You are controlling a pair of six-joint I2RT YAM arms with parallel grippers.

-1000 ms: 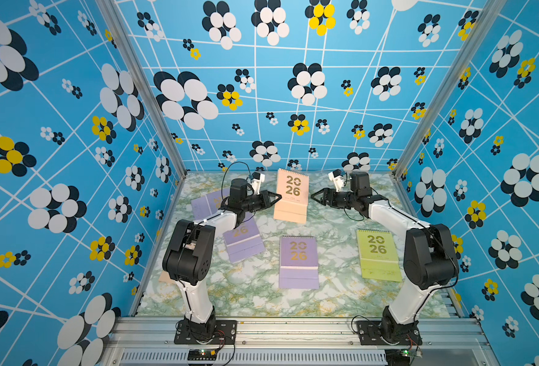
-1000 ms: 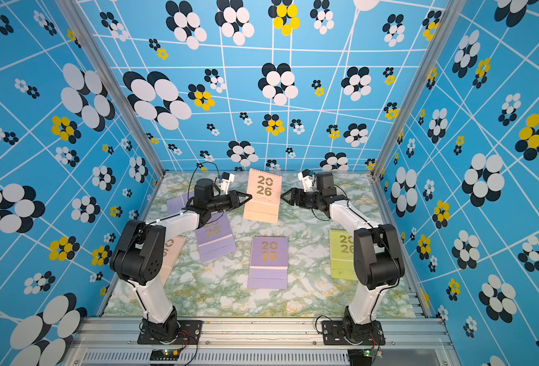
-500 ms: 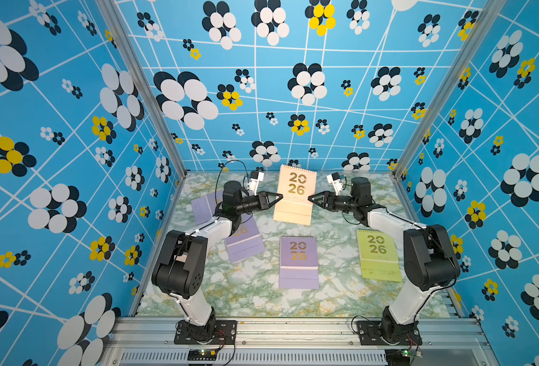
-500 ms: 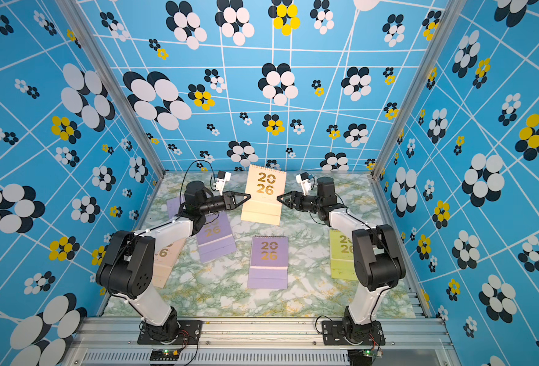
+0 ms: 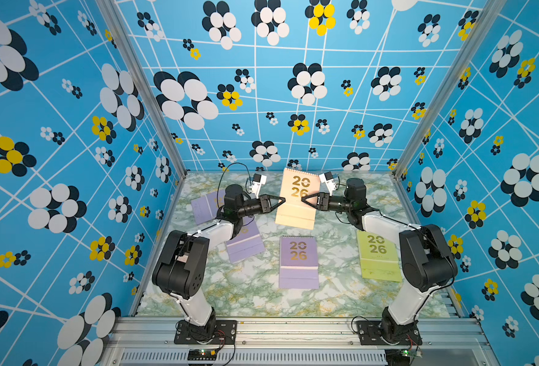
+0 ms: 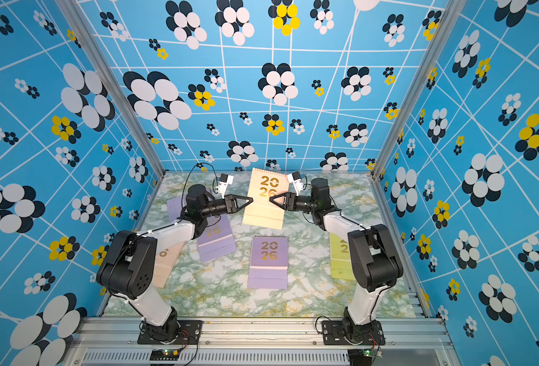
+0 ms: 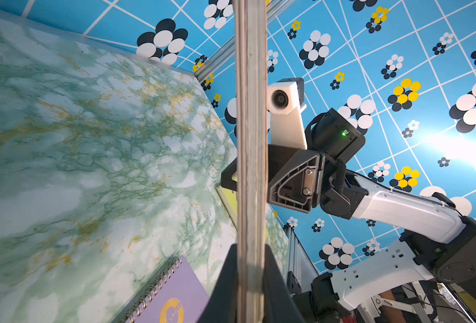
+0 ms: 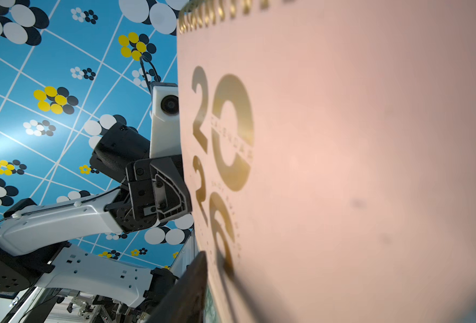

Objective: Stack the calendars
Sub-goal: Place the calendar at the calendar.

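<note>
A peach calendar (image 5: 296, 207) (image 6: 263, 209) hangs tilted above the marble table's back middle. My left gripper (image 5: 283, 200) (image 7: 251, 249) is shut on its left edge (image 7: 252, 139). My right gripper (image 5: 303, 200) (image 6: 271, 199) straddles the right edge; one finger (image 8: 192, 279) stands a sliver off the cover (image 8: 343, 167), the other is hidden behind it. Flat on the table lie a lavender calendar (image 5: 298, 263) (image 7: 175, 296) at the centre, two more lavender calendars (image 5: 246, 244) (image 5: 204, 206) under the left arm, a yellow-green calendar (image 5: 377, 256) at the right, and another peach calendar (image 6: 166, 263) at the left.
Patterned blue walls close in the marble table (image 5: 255, 294) on three sides, with metal posts (image 5: 401, 164) at the back corners. Both arm bases stand on the front rail (image 5: 293, 329). My left forearm (image 5: 214, 231) hangs over a lavender calendar.
The left gripper carried the peach calendar a little to the right. The right gripper slid in over its right edge and its jaws narrowed.
</note>
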